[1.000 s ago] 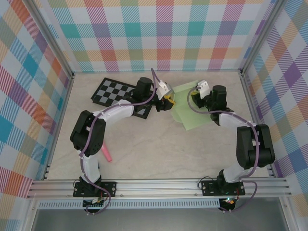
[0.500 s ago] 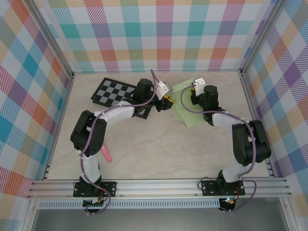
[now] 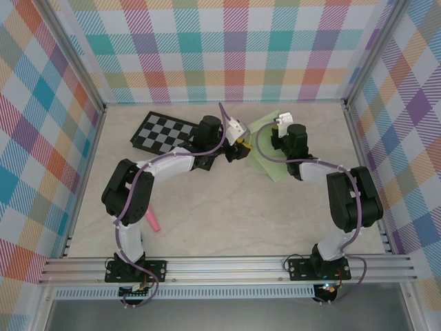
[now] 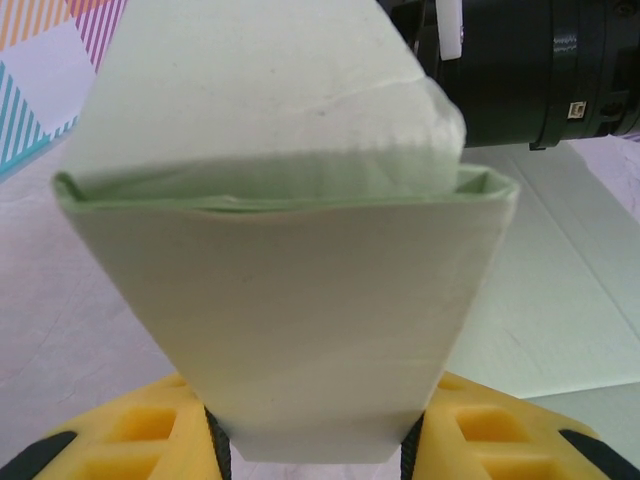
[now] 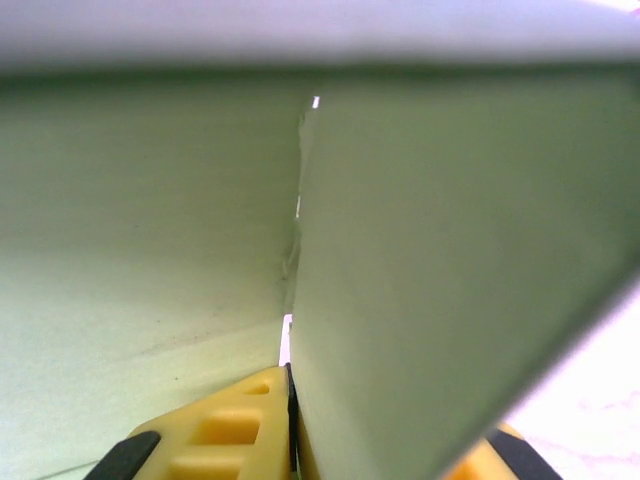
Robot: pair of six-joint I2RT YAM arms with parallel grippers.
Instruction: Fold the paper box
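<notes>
Gripping: my left claw (image 4: 310, 455) pinches a flap of the paper box (image 4: 290, 330).
Right claw (image 5: 385, 440): buried in panels; closure, I cannot tell.
Location: counter (image 3: 227, 207), between my claws.
Handling: likely light, flimsy; hold beside creases.

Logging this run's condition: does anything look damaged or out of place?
The paper box has a wrinkled, bulging flap corner in the left wrist view. A pink stick lies loose on the table, well apart from the box.
</notes>
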